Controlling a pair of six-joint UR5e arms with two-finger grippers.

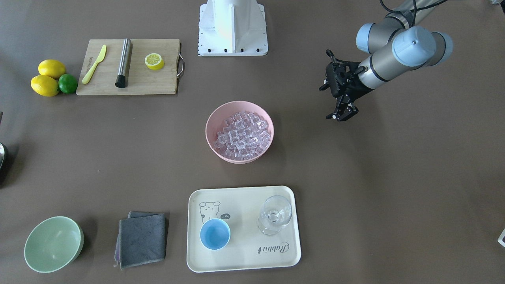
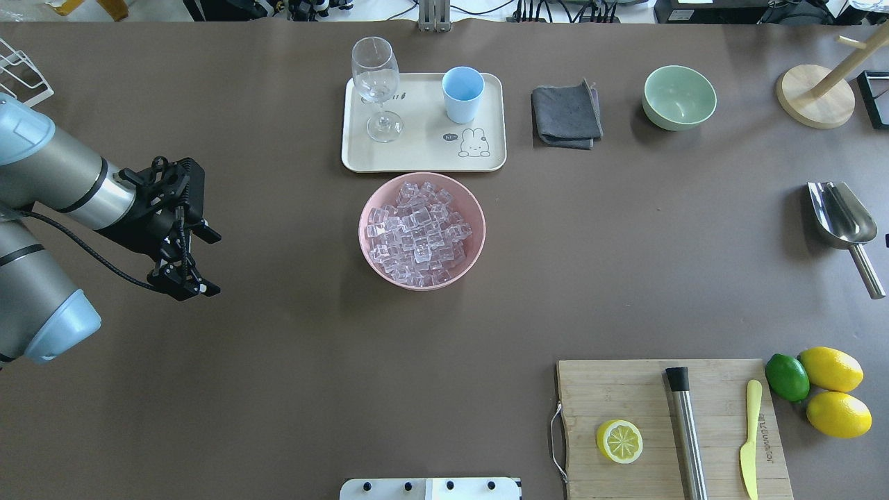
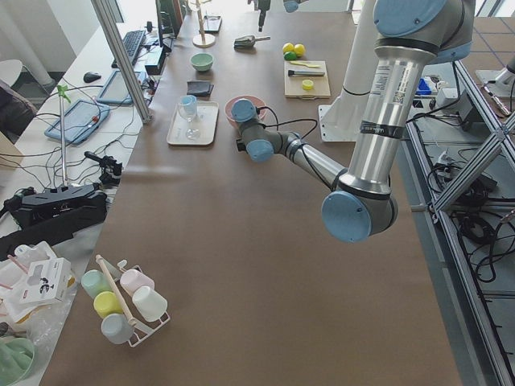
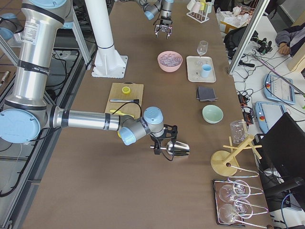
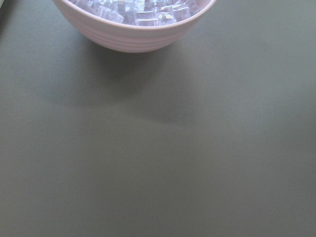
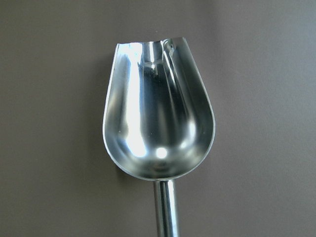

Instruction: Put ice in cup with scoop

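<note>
Two arms stand at the brown table. The left gripper (image 1: 342, 115) hangs above the tabletop on the robot's left, well apart from the round pink bowl (image 1: 239, 159). Its fingers stand wide apart with nothing between them, and its wrist camera looks at that bowl's near wall.

The small clear, glossy cubes of ice (image 1: 241, 136) lie heaped in the pink bowl at the table's middle. Just beyond the bowl, on the side away from the robot, a cream rectangular tray (image 1: 244, 256) carries the small round light-blue cup (image 1: 215, 234). The cup stands upright, apart from a clear stemmed glass (image 1: 275, 215) on the same tray.

The shiny polished-steel scoop (image 2: 837, 215) lies on the tabletop far out on the robot's right, trough up. Its handle points back toward the robot's side, and it is well apart from bowl and tray. The right gripper (image 4: 161, 145) sits at the scoop's handle end in the right-side view. It is wide open, not closed on the handle. Its wrist camera looks along the handle into the gleaming trough.

A bamboo cutting board (image 2: 625, 389) near the robot's right bears a lemon half (image 2: 619, 441).
</note>
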